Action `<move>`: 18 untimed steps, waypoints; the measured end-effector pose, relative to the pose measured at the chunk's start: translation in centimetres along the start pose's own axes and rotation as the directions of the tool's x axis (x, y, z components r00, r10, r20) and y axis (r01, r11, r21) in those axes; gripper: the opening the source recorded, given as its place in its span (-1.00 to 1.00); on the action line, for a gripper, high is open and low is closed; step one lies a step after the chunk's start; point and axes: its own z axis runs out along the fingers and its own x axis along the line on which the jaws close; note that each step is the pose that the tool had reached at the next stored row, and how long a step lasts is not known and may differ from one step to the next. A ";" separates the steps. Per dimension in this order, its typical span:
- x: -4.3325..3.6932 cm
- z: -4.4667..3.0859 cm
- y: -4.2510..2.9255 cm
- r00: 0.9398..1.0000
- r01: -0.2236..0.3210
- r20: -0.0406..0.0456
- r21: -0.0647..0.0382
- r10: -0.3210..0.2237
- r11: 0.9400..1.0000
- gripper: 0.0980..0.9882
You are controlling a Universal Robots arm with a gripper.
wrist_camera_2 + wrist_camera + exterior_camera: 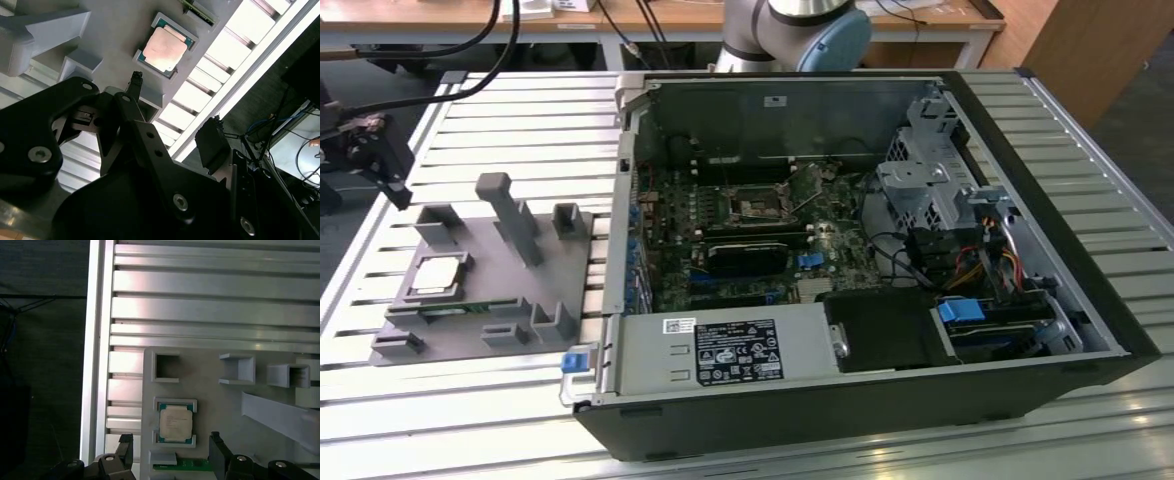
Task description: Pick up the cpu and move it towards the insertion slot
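Observation:
The cpu [438, 272] lies flat in a square pocket of the grey fixture [494, 330], on the exterior view's left; its silvery top faces up. In both wrist views the cpu [176, 424] [162, 47] sits alone in its pocket, untouched. My gripper [170, 447] hovers above it, open, with one black fingertip [125, 446] to each side of the pocket and nothing between them. In the second wrist view the gripper [175, 111] stands apart from the chip. The insertion slot [758, 208] sits on the motherboard inside the open computer case, well away from the gripper.
A green memory stick [180, 463] lies in the fixture beside the cpu. Grey posts [507, 215] rise from the fixture. The grey case wall [630, 180] stands between fixture and motherboard. The slatted metal table's edge [95, 365] runs close to the fixture.

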 end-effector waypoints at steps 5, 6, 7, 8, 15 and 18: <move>0.00 0.15 -0.05 1.000 0.000 0.004 0.000 0.000 1.000 0.37; 0.00 0.24 -0.05 1.000 0.000 0.004 0.001 0.000 1.000 0.37; 0.00 0.37 -0.05 1.000 0.000 0.004 0.001 0.000 1.000 0.37; 0.00 0.52 -0.06 1.000 0.000 0.004 0.001 0.000 1.000 0.37; -0.32 1.60 -0.11 1.000 0.000 0.004 0.001 0.000 1.000 0.37; -0.41 1.98 -0.12 1.000 0.000 0.004 0.001 0.000 1.000 0.37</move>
